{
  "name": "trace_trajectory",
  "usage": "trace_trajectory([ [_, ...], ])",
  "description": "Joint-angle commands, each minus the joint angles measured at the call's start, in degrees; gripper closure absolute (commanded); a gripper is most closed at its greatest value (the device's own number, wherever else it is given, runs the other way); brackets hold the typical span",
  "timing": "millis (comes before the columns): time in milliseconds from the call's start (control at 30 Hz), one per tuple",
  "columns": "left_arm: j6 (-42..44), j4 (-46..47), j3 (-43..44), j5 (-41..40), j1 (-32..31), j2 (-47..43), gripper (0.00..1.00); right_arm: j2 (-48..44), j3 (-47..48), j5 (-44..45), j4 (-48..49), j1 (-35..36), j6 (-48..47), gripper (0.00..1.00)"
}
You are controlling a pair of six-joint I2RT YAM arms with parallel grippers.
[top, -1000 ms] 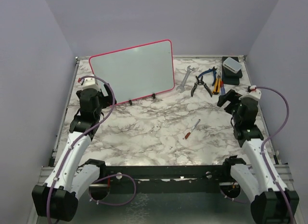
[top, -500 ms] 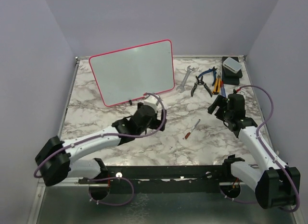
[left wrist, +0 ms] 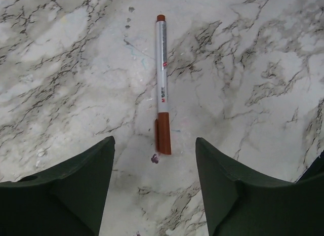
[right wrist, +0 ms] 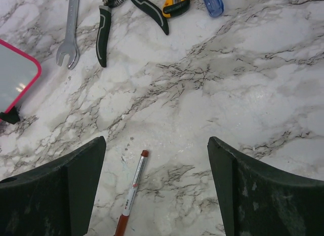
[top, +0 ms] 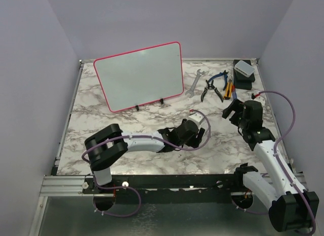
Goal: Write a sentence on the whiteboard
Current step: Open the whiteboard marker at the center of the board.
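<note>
The whiteboard (top: 137, 77), white with a red-pink frame, stands tilted at the back left; one of its corners (right wrist: 15, 76) shows in the right wrist view. No sentence shows on its face. A white marker with a red-brown cap (left wrist: 162, 84) lies flat on the marble. My left gripper (left wrist: 154, 145) is low over it and open, one finger on each side of the cap end, nothing between them. From above, the left gripper (top: 194, 133) covers the marker. My right gripper (top: 232, 112) hovers open to the right, with the marker (right wrist: 132, 188) below its left finger.
A wrench (top: 195, 83), black-handled pliers (top: 210, 89), blue-handled pliers (top: 220, 76) and a yellow tool (top: 229, 88) lie at the back right. A black box with a grey block on top (top: 244, 74) sits in the far right corner.
My left arm swung from the left side across the table and came down over the marker, its jaws narrowing a little. The right arm shifted slightly towards the middle.
</note>
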Motion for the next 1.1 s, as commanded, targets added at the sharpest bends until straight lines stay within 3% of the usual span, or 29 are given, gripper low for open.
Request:
trace_trajectory([
  [0, 3.3, 1.1, 4.8, 5.5, -0.1, 4.2, 0.38, -2.4, -1.3, 2.3, -0.5, 0.1, -1.0, 0.14],
  [167, 5.7, -0.8, 6.9, 7.9, -0.6, 7.2, 0.45, -3.2, -1.9, 2.9, -0.4, 0.1, -1.3, 0.13],
  [400, 9.1, -6.9, 10.6, 2.7, -3.4, 11.4, 0.55, -4.1, -2.3, 3.6, 0.1, 0.1, -1.2, 0.13],
  [600, 11.1, -10.1, 12.3, -6.0, -4.8, 13.0, 0.56, -4.5, -2.2, 3.7, 0.1, 0.1, -1.5, 0.12],
  [800, 12.2, -10.1, 12.5, -6.7, -5.0, 13.9, 0.56, -4.4, -2.5, 3.2, 0.4, 0.1, -1.5, 0.12],
  [1067, 12.0, -10.4, 11.7, -5.5, -5.0, 13.8, 0.86, -4.1, -2.2, 2.5, 0.3, 0.1, -1.4, 0.12],
])
